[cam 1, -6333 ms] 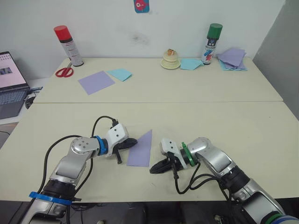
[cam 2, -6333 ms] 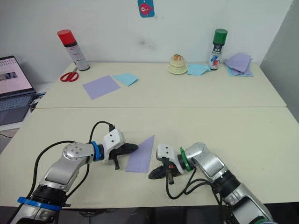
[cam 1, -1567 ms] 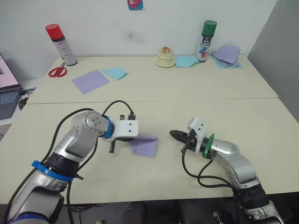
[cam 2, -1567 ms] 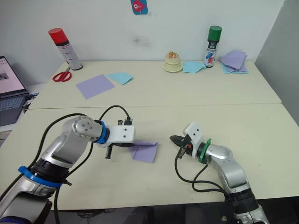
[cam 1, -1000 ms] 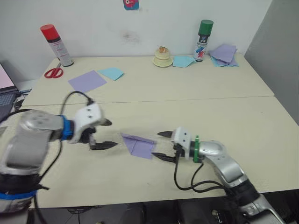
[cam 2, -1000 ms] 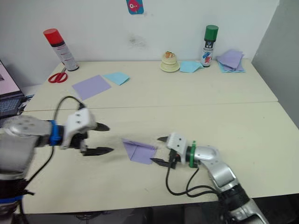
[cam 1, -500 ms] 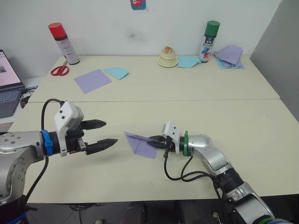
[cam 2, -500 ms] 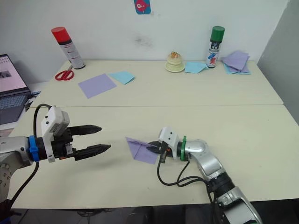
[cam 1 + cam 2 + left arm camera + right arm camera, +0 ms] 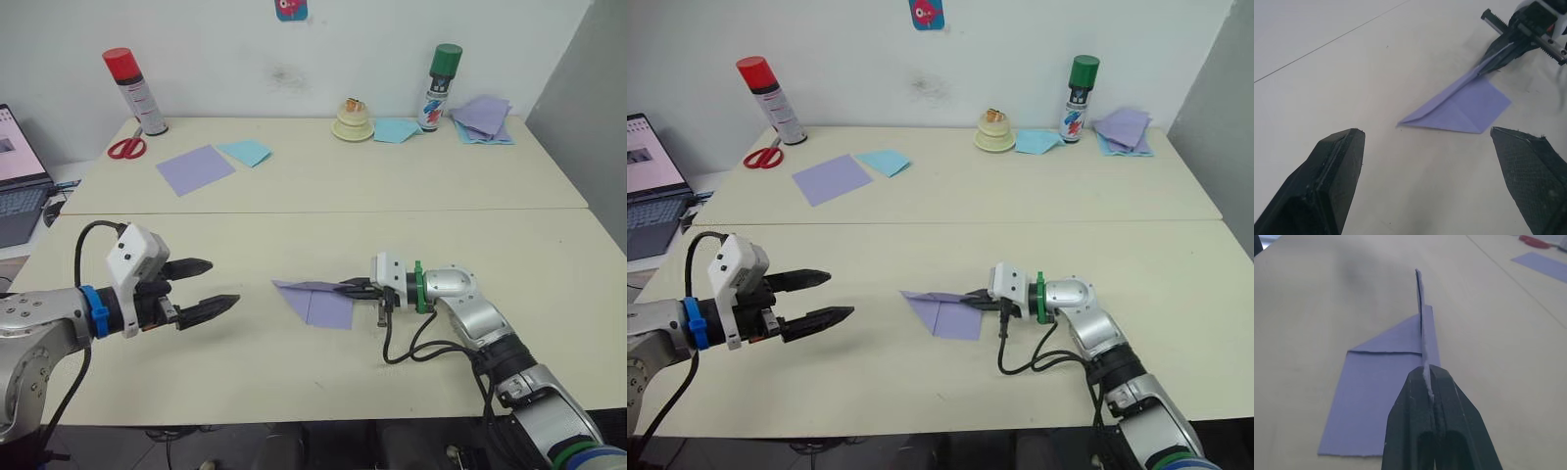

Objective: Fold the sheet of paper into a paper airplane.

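The sheet of paper (image 9: 318, 302) is lavender and folded into a pointed wedge, tip toward the left, near the middle of the front table. One layer lies flat and a thin folded edge stands upright (image 9: 1422, 333). My right gripper (image 9: 355, 288) is shut on that upright edge at the wedge's right end, pinching it between the black fingertips (image 9: 1415, 387). My left gripper (image 9: 217, 282) hovers open well to the left of the paper, apart from it, with nothing between its fingers (image 9: 1332, 171).
On the back table are a red-capped spray can (image 9: 129, 88), red scissors (image 9: 123, 148), a smooth lavender sheet (image 9: 195, 168), a light blue sheet (image 9: 244, 152), a green-capped can (image 9: 436, 86) and a stack of purple sheets (image 9: 482, 116). A laptop (image 9: 15, 186) sits at far left.
My right gripper went from open to shut on the paper's raised fold and has dragged it slightly right. My left gripper has opened, off to the left.
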